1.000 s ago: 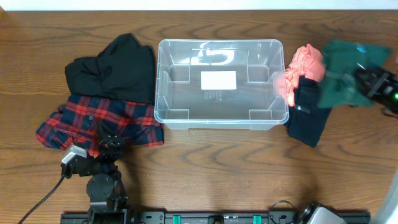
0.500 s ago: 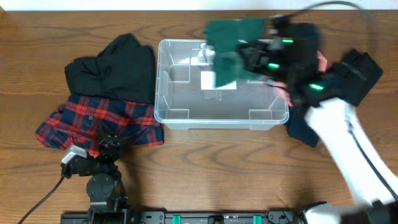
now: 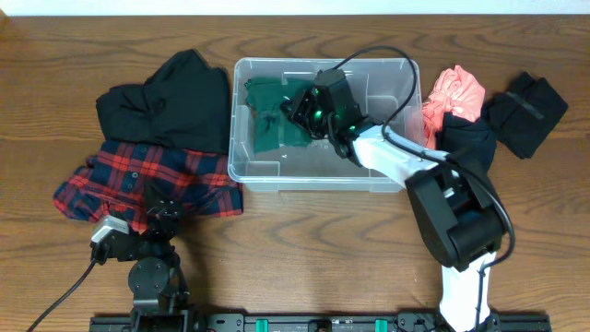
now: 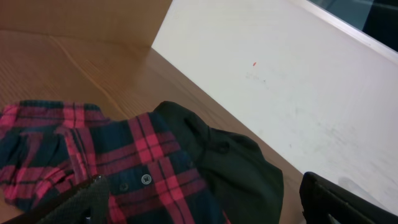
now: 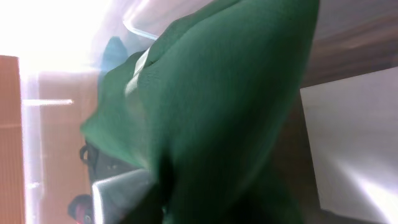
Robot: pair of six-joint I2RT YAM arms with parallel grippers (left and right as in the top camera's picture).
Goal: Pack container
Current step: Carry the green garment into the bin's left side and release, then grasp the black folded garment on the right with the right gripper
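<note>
The clear container (image 3: pixel 327 182) stands at the table's middle. My right gripper (image 3: pixel 298 109) reaches down into its left half and is opening on a dark green garment (image 3: pixel 267 124), which lies bunched against the left wall. In the right wrist view the green garment (image 5: pixel 217 106) fills the frame and hides the jaws; the container's white label (image 5: pixel 354 143) shows at right. My left gripper (image 3: pixel 159 205) is open and empty, well above a red plaid shirt (image 3: pixel 138 175) at the front left. In the left wrist view its fingers (image 4: pixel 81 202) stand wide apart over the plaid shirt (image 4: pixel 124 155).
A black garment (image 3: pixel 171 101) lies left of the container, partly on the plaid shirt; it also shows in the left wrist view (image 4: pixel 236 168). Right of the container lie a salmon garment (image 3: pixel 454 92), a dark navy one (image 3: pixel 461 152) and a black one (image 3: pixel 525 112).
My right arm has swung from the table's right edge over the container and lowered the green garment into its left half. The left arm has not moved.
</note>
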